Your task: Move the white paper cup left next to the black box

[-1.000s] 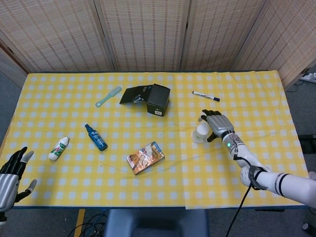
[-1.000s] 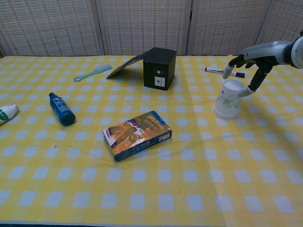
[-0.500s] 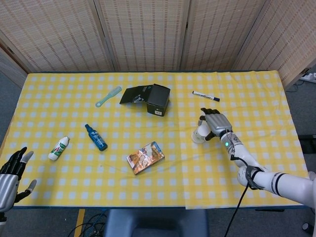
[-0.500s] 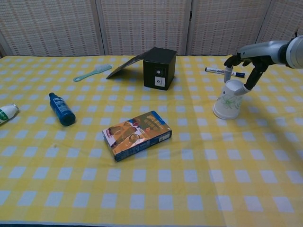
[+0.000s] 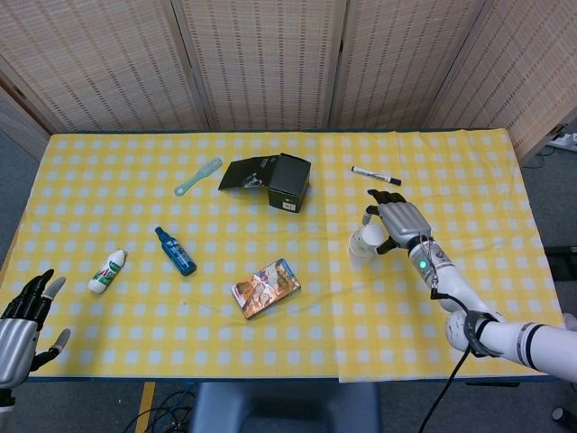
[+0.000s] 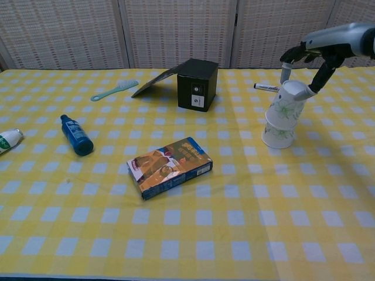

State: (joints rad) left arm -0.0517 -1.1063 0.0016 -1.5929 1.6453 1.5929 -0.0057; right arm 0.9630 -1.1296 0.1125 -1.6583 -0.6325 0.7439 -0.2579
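Note:
My right hand (image 6: 310, 55) pinches the upturned base of a white paper cup (image 6: 288, 105) with green print and holds it raised and tilted. Under it a second, matching cup (image 6: 276, 135) stands upside down on the yellow checked cloth, and the two still overlap. In the head view the cups (image 5: 364, 244) show just left of the right hand (image 5: 398, 224). The black box (image 6: 198, 85), its flap open to the left, stands well to the left of the cups; it also shows in the head view (image 5: 289, 181). My left hand (image 5: 24, 326) hangs with fingers apart off the table's near left corner, holding nothing.
A black marker (image 6: 267, 88) lies just behind the cups. A colourful carton (image 6: 169, 167) lies in front of the box, a blue bottle (image 6: 77, 135) and a white bottle (image 6: 7, 140) to the left, a mint comb (image 6: 115, 89) at the back left.
The right hand has risen with the upper cup, pulling it up off a second cup that stays on the cloth. The left hand has hardly moved.

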